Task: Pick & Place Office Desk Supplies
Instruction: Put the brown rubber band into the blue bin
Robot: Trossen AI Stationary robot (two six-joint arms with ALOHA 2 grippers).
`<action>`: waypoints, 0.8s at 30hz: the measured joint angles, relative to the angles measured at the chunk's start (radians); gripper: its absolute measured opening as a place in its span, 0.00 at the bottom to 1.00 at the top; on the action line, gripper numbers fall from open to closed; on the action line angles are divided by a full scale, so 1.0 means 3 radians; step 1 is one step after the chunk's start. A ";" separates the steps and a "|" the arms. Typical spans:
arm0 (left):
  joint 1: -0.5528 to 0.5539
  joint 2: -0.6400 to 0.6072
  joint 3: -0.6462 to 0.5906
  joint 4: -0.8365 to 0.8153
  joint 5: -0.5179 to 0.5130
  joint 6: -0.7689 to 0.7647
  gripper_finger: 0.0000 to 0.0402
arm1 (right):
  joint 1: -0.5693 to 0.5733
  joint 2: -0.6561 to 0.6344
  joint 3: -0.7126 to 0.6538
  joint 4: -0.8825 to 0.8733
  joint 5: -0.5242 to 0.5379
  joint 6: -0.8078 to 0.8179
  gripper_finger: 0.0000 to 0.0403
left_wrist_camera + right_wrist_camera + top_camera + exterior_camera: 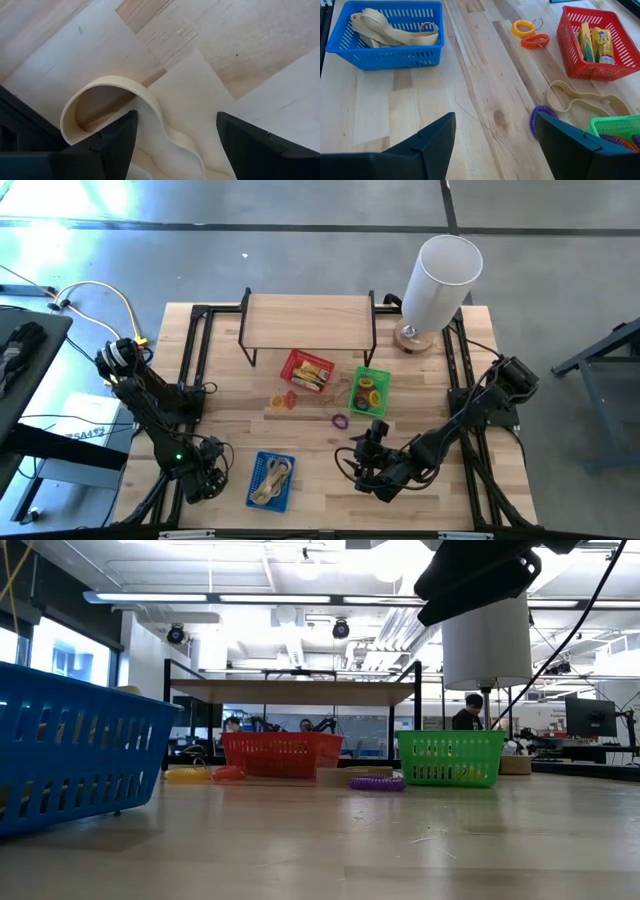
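Left gripper (172, 145), jaws spread, straddling pale tan band (115, 95) on table (240, 45): grasp step pending, closure needed next. Beyond, blue basket (271, 481); right gripper (495, 145) open, idle near purple loop (536, 118).

A purple loop (376, 782) lies between red basket (281, 754) and green basket (450, 758).

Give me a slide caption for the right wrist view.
Open right gripper hovers over the table, facing blue basket of tan bands, red basket, loose coil loops.
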 joint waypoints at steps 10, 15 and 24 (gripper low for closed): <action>0.0001 0.0004 -0.0001 -0.0157 0.0126 -0.0170 0.41 | 0.0000 0.0000 0.0000 0.0000 -0.0002 0.0013 0.65; 0.0003 0.0004 0.0000 -0.0185 0.0064 0.0036 0.19 | 0.0001 0.0000 0.0000 0.0001 -0.0008 0.0020 0.65; 0.0127 -0.0007 0.0034 -0.0239 0.0140 0.0331 0.01 | 0.0001 0.0000 0.0000 0.0000 -0.0010 0.0015 0.65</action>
